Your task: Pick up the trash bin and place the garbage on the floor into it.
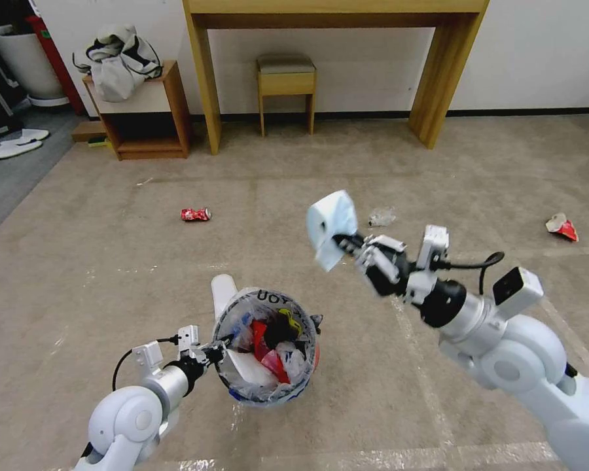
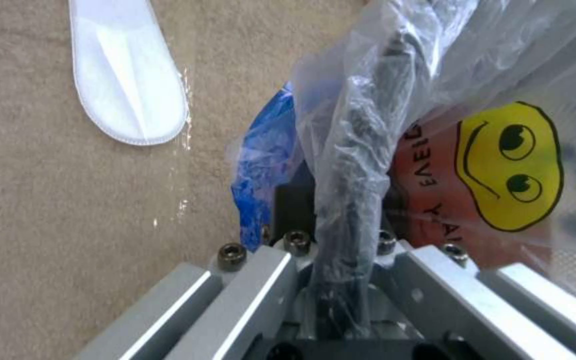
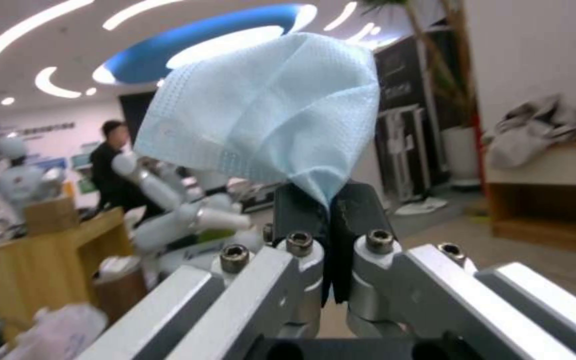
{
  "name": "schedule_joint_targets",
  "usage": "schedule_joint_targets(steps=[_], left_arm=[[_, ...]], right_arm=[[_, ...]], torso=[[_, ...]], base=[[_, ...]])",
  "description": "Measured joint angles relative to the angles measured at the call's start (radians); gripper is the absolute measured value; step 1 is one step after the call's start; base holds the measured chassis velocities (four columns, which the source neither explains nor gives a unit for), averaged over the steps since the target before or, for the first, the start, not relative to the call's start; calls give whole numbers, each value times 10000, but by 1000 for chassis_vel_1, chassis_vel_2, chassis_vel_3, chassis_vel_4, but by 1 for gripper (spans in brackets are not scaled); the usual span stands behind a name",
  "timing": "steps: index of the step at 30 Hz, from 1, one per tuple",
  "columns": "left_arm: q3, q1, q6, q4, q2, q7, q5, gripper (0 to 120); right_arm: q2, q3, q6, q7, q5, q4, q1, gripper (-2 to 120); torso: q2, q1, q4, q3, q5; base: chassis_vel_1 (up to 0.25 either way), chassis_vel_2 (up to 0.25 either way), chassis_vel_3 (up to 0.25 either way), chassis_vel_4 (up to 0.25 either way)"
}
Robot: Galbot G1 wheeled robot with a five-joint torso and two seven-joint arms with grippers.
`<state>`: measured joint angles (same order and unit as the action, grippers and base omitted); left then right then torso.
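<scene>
The left gripper [image 1: 217,353] is clamped on the rim of the trash bin [image 1: 266,347], held just above the carpet [image 1: 111,275] beside a white slipper [image 1: 222,292]. The right gripper [image 1: 347,245], raised beyond the bin, pinches a blue face mask [image 1: 332,226]. A soda can [image 1: 195,214] and red wrapper [image 1: 562,227] lie farther off.

Beige short-pile carpet [image 1: 111,261] matt; pale blue nonwoven mask [image 3: 268,110] finely textured; clear bin liner [image 2: 395,100] glossy, crinkled.
</scene>
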<state>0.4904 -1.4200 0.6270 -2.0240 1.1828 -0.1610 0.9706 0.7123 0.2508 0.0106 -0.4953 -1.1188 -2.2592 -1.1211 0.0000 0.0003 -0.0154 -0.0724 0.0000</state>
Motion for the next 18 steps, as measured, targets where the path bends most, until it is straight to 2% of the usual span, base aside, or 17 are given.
schedule_joint_targets(steps=[9, 18], left_arm=[[-295, 163, 96, -109, 60, -492, 180, 0], [-556, 341, 158, -242, 238, -870, 279, 0]], right_arm=[[-22, -1006, -33, -737, 935, 101, -53, 0], [382, -2106, 111, -1162, 2053, 788, -94, 0]], torso=[[0, 0, 0, 0, 0], [0, 0, 0, -1, 0]], base=[[0, 0, 0, 0], [0, 0, 0, 0]])
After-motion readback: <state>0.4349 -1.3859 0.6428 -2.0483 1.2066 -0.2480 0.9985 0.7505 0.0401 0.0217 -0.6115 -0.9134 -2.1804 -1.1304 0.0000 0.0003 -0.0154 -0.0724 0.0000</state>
